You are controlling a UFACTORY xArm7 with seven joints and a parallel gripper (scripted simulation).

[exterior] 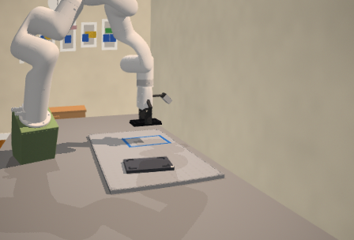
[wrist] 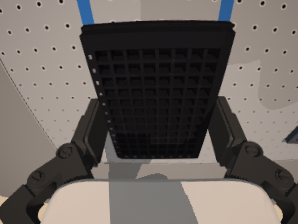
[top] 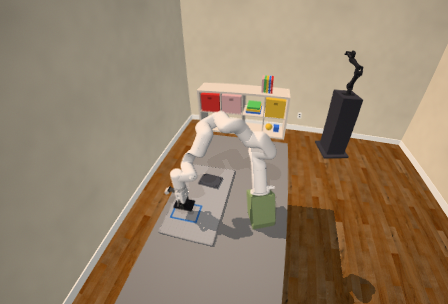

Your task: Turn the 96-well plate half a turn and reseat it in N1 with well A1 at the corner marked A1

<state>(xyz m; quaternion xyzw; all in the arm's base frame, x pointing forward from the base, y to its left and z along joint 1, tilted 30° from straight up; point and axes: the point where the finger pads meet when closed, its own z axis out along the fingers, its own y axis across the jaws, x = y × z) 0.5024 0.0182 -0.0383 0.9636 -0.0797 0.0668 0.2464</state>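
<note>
The black 96-well plate [top: 189, 205] [exterior: 156, 123] [wrist: 157, 40] hangs roughly level in the air above the bench spot B1, a blue taped outline [top: 199, 213] [exterior: 150, 144] [wrist: 86, 11]. My gripper [top: 184, 203] [exterior: 145, 119] [wrist: 157, 110] points down and is shut on the plate, with one finger on each long side. A gap shows between plate and deck. Small pale marks run along the plate's left side in the wrist view; I cannot make out its cut corner. The dark nest N1 [top: 211, 181] [exterior: 148, 164] holds no plate; a small pale mark shows at one corner.
The light grey perforated deck [top: 173, 232] [exterior: 115, 185] carries both B1 and N1. The arm's green base block [top: 262, 210] [exterior: 34, 142] stands beside the deck. A wall [top: 81, 125] [exterior: 261, 99] rises beyond the table on the side away from the base.
</note>
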